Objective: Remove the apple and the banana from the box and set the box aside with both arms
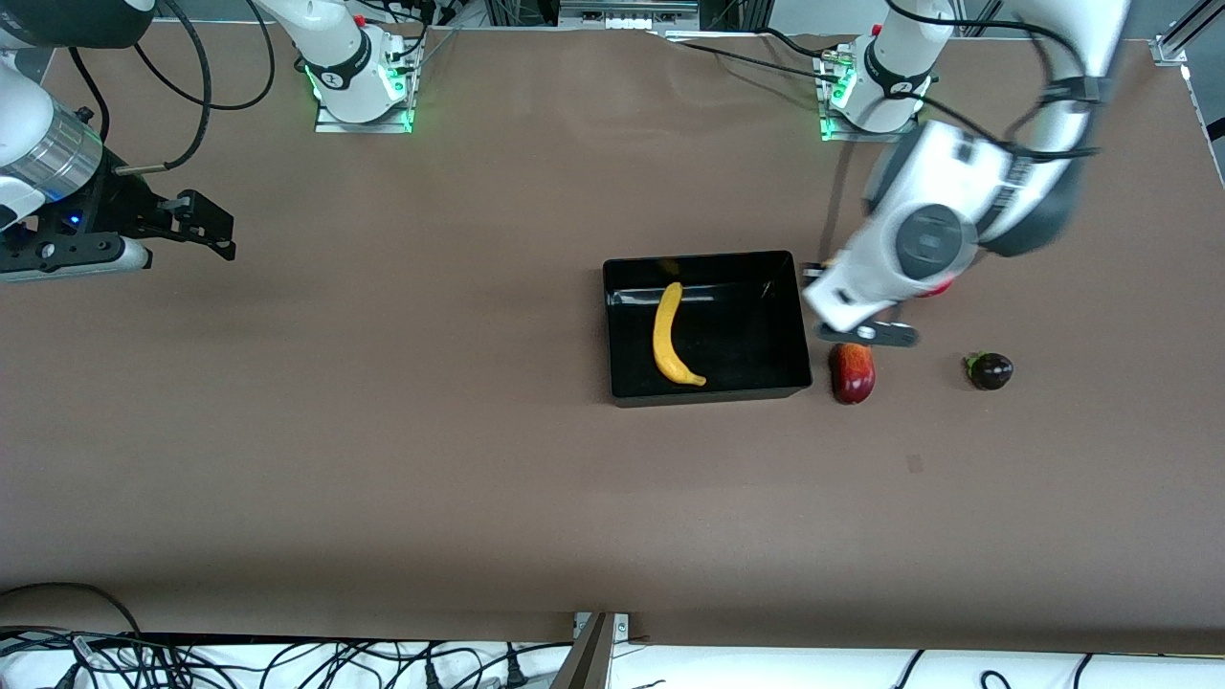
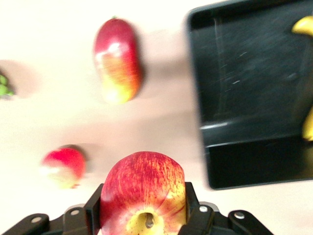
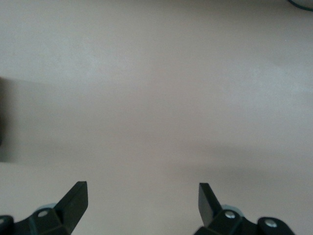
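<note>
The black bin (image 1: 612, 325) sits mid-table with the yellow banana (image 1: 670, 335) lying inside it. My left gripper (image 1: 866, 330) hangs over the table beside the bin's wall at the left arm's end. In the left wrist view this gripper (image 2: 143, 198) is shut on a red apple (image 2: 142, 181) with a yellow stem end. The arm hides that apple in the front view. The bin's corner (image 2: 254, 161) and a banana tip (image 2: 304, 25) also show there. My right gripper (image 1: 206, 230) waits open and empty over bare table (image 3: 142, 196) at the right arm's end.
A long red-and-yellow mango-like fruit (image 1: 852, 373) (image 2: 117, 61) lies next to the bin, nearer the front camera than my left gripper. A dark eggplant (image 1: 991, 370) lies toward the left arm's end. A smaller red-and-yellow fruit (image 2: 63, 166) lies on the table, partly under the arm (image 1: 943, 287).
</note>
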Controlling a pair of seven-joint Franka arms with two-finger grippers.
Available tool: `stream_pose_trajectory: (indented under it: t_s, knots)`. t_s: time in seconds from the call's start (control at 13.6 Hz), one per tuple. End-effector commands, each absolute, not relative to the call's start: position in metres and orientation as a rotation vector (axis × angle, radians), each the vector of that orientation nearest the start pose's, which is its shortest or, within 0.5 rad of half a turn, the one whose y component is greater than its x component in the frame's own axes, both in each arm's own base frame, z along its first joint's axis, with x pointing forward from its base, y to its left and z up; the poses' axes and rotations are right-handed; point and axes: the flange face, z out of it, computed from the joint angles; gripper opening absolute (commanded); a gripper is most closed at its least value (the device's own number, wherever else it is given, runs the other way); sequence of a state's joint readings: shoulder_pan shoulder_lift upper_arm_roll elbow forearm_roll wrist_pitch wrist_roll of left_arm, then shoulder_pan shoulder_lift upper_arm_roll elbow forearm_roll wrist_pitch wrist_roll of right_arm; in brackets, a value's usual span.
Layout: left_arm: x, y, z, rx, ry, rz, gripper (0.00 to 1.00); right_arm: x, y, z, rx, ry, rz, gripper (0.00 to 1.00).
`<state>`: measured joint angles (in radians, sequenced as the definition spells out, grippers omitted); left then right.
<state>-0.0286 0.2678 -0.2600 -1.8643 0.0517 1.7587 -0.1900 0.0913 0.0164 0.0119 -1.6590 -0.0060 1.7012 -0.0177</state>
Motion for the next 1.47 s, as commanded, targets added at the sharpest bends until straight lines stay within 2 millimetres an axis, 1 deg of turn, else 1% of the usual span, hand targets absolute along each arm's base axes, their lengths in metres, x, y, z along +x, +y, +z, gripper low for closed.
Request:
stream_pose_trajectory:
  t_s: [0.0,0.07,0.15,0.29,0.37,0.44,0.51,0.59,0.66,0.73,0.81,0.88,0.95,1.03,1.1,1.17,1.25,1.39]
  knots:
    - [0.527,-0.116,0.307,-2.983,0.252,0.688,0.32,0.567,0.057,0.589,-3.143,-0.19,-0.044,1.0]
    - [0.516,-0.107,0.282,-2.995,0.232,0.675,0.32,0.567,0.057,0.589,-3.143,-0.19,-0.044,1.0]
    - [0.507,-0.105,0.265,-3.007,0.228,0.648,0.32,0.567,0.057,0.589,-3.143,-0.19,-0.044,1.0]
    - [0.479,-0.103,0.224,-3.036,0.234,0.573,0.33,0.567,0.057,0.589,-3.143,-0.19,-0.046,1.0]
    - [0.47,-0.103,0.209,-3.055,0.241,0.52,0.33,0.567,0.057,0.589,-3.143,-0.19,-0.044,1.0]
    - [0.466,-0.104,0.202,-3.068,0.241,0.485,0.35,0.567,0.057,0.589,-3.143,-0.19,-0.044,1.0]
    - [0.465,-0.105,0.198,-3.07,0.246,0.48,0.4,0.567,0.057,0.589,-3.143,-0.19,-0.044,1.0]
    - [0.462,-0.106,0.195,-3.068,0.232,0.488,0.73,0.567,0.057,0.589,-3.143,-0.19,-0.044,1.0]
    - [0.462,-0.107,0.194,-3.065,0.18,0.493,1.0,0.567,0.057,0.589,-3.143,-0.19,-0.044,1.0]
    - [0.464,-0.108,0.201,-3.062,0.155,0.482,1.0,0.567,0.057,0.589,-3.143,-0.19,-0.044,1.0]
    - [0.471,-0.11,0.215,-3.056,0.155,0.478,1.0,0.567,0.057,0.589,-3.143,-0.19,-0.044,1.0]
    - [0.488,-0.113,0.238,-3.046,0.151,0.491,1.0,0.567,0.057,0.589,-3.143,-0.19,-0.044,1.0]
    - [0.507,-0.118,0.266,-3.023,0.147,0.543,1.0,0.567,0.057,0.589,-3.143,-0.19,-0.044,1.0]
    - [0.524,-0.128,0.298,-3.012,0.095,0.571,1.0,0.567,0.057,0.589,-3.143,-0.19,-0.044,1.0]
    - [0.534,-0.146,0.324,-3.006,0.06,0.556,1.0,0.567,0.057,0.588,-3.143,-0.19,-0.042,1.0]
    - [0.543,-0.166,0.344,-3.013,0.009,0.512,1.0,0.567,0.057,0.589,-3.143,-0.19,-0.044,1.0]
    - [0.55,-0.187,0.352,-3.038,-0.08,0.488,1.0,0.567,0.057,0.589,-3.143,-0.19,-0.044,1.0]
    - [0.563,-0.238,0.363,-3.11,-0.228,0.478,1.0,0.567,0.057,0.589,-3.143,-0.19,-0.044,1.0]
